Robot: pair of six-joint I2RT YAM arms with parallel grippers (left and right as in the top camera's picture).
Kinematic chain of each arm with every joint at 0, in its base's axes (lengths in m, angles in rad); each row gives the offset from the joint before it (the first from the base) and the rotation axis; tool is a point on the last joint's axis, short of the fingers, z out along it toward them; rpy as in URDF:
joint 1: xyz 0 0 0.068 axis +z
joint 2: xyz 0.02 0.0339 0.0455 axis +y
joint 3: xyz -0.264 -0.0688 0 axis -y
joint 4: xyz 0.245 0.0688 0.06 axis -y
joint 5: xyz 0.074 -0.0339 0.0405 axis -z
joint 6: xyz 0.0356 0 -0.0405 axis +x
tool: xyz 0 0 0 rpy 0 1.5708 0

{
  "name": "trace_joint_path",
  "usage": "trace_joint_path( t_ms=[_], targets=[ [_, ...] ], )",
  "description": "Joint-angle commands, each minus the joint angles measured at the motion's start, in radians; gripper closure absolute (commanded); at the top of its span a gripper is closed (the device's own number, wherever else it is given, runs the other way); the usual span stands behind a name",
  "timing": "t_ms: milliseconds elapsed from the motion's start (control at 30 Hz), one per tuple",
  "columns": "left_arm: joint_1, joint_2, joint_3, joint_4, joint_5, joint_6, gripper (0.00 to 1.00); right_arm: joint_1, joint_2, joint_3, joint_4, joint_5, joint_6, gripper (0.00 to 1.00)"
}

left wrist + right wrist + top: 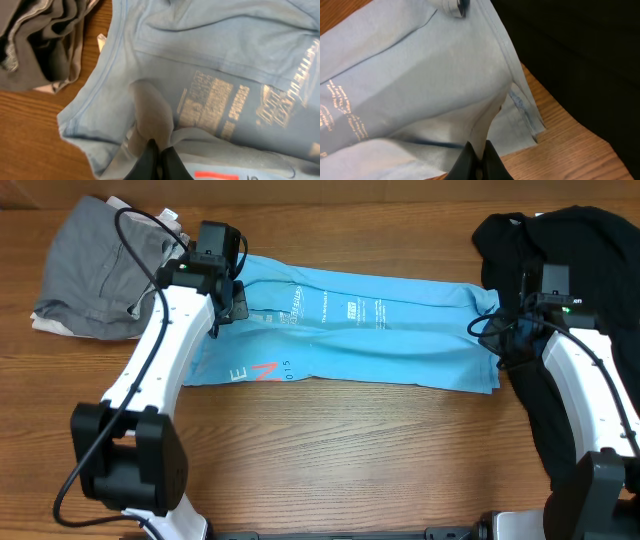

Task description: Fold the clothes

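The blue shirt (360, 330) lies in a long strip across the middle of the brown tabletop (350, 470), stretched from left to right. The left pincer (228, 308) is at the shirt's left end and the right pincer (503, 340) is at its right end.

From above you cannot tell if the pincers are together or apart, because the arms hide the tips. The wrist views show it. In the left wrist view the two dark fingers are pressed together on a small pulled-up peak of blue cloth. In the right wrist view the fingers are clamped on a pinch of the shirt too, close to its hem.

Only the top view shows the whole shirt and both ends at once. It also shows the coral letters (255, 372) on the near left part of the shirt and the white print (330, 308) along the middle. Up close, the left wrist view shows that print as blocks of tiny words, too small to read.

A heap of gray clothes (95, 265) sits at the far left, just beside the shirt. A black cloth (560, 240) lies at the far right, and the right wrist view shows it right beside the shirt's edge.
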Motion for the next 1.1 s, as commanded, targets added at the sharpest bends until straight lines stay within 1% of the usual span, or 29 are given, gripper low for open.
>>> trace_joint_path(
  t_ms=[0,267,533,600,633,667,700,767,867,933,1033,1067],
  targets=[
    [0.005,0.053,-0.005,0.029,-0.036,-0.012,0.96,0.003,0.037,-0.006,0.023,0.013,-0.015,0.96],
    [0.005,0.095,-0.005,0.048,-0.040,0.001,0.96,0.003,0.112,-0.015,0.031,0.013,-0.015,0.96],
    [0.005,0.140,-0.005,0.092,-0.040,0.002,0.96,0.003,0.134,-0.024,0.095,0.014,-0.015,0.96],
    [0.005,0.149,-0.005,0.109,-0.040,0.002,0.94,0.003,0.134,-0.024,0.102,0.013,-0.015,0.96],
    [0.005,0.151,-0.005,0.111,-0.040,0.002,0.90,0.003,0.134,-0.024,0.104,0.013,-0.015,0.90],
    [0.005,0.152,-0.005,0.112,-0.040,0.002,0.85,0.003,0.134,-0.024,0.103,0.013,-0.015,0.80],
    [0.005,0.152,-0.005,0.111,-0.040,0.002,0.80,0.003,0.134,-0.024,0.101,0.013,-0.015,0.75],
    [0.005,0.152,-0.005,0.110,-0.040,0.003,0.73,0.003,0.134,-0.024,0.096,0.013,-0.015,0.73],
    [0.006,0.152,-0.005,0.099,-0.038,0.003,0.66,0.003,0.134,-0.021,0.085,0.006,-0.015,0.72],
    [0.006,0.152,-0.003,0.080,-0.039,0.022,0.62,0.003,0.134,-0.006,0.063,0.005,-0.015,0.69],
    [0.011,0.152,0.012,0.039,-0.040,0.075,0.46,0.003,0.127,0.041,0.008,0.005,-0.016,0.65],
    [0.014,0.152,0.019,0.025,-0.040,0.081,0.45,0.003,0.123,0.060,-0.010,0.006,-0.016,0.62]
  ],
)
